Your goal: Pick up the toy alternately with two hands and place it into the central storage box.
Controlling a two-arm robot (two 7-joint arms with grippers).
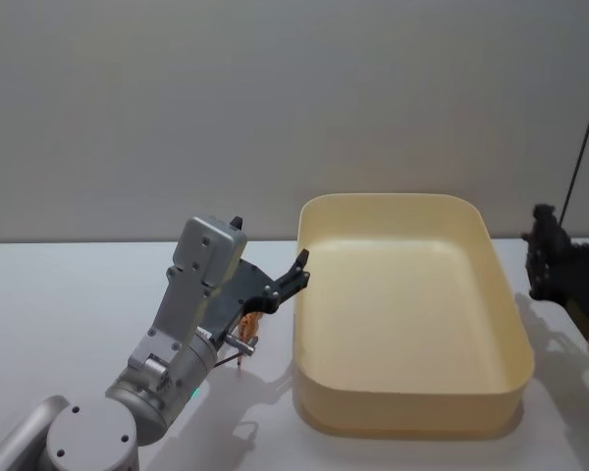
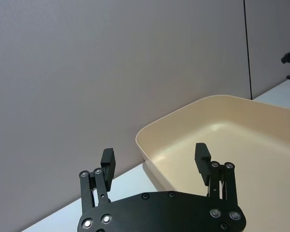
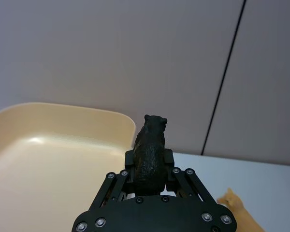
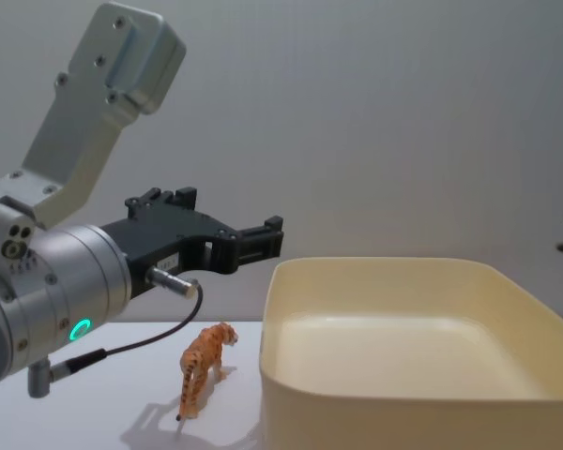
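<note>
The left claw (image 2: 154, 159) hangs with fingers spread and nothing between them, left of centre in the head view, just beside the left rim of the cream-yellow storage box (image 1: 402, 410). The box sits on the white counter (image 1: 69, 294). Below that claw an orange tiger figure (image 4: 205, 361) stands on the counter near the box's left wall. At the head view's right edge, the right claw (image 3: 149, 158) pinches a black bear figure (image 3: 153, 130) beside the box's right wall.

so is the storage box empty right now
Empty: the storage box has a bare floor; the black toy sits in the right gripper.
</note>
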